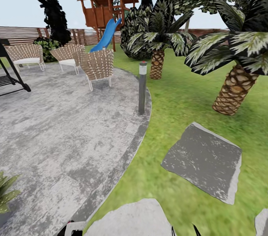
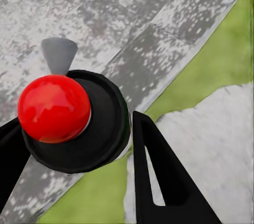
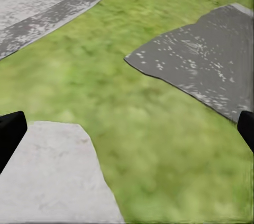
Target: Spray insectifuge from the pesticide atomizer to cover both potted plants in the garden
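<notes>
Counts from the head view: 3 woven wicker chairs (image 1: 97, 65) on the patio (image 1: 56, 135), 1 grey bollard lamp (image 1: 142, 87) at the patio rim, 2 palms (image 1: 157, 48) with scaly trunks on the lawn (image 1: 178, 98), 3 stepping stones: a dark flat slab (image 1: 203, 161), a pale one at the bottom edge, a corner of another at far right. Patio is round, mottled grey paving with a darker border strip. Behind: wooden playhouse (image 1: 106, 5) with a blue slide (image 1: 106, 35), brown slatted fence (image 1: 22, 34), dark trees, a black frame (image 1: 9, 76) at the left edge. Some pointed green leaves (image 1: 5, 191) poke in at lower left, can't tell what plant. Lamp stands between the patio and the nearer palm. Left gripper (image 2: 74, 144): black fingers (image 2: 159, 176) narrow, clamped either side of the atomizer (image 2: 79, 123), seen end-on as a round black body with a glossy red tip and a grey nozzle, held over the patio edge where paving meets grass. Right gripper (image 3: 127, 128): finger tips (image 3: 10, 131) at opposite edges of its wrist view, spread wide, nothing between them, above grass between the pale and dark stones
</notes>
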